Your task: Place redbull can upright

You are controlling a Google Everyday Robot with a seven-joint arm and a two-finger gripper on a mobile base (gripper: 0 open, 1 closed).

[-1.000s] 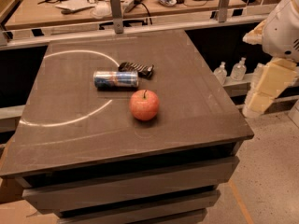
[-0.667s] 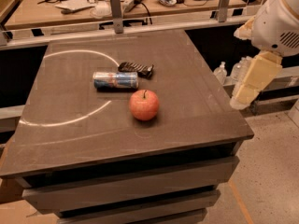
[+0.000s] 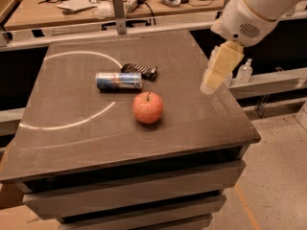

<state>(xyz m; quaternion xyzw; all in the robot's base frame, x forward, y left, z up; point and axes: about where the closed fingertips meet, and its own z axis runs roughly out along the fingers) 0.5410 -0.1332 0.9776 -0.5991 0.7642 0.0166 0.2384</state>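
Three things lie on the dark table: the redbull can on its side at centre left, a dark snack packet just above it, and a red apple below. The gripper hangs over the table's right edge; I cannot tell whether it is spread or closed.

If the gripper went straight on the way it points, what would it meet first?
The gripper, over the right side of the table, points down and slightly left. It would likely meet the bare table top first, right of the apple and the redbull can, though depth is unclear.
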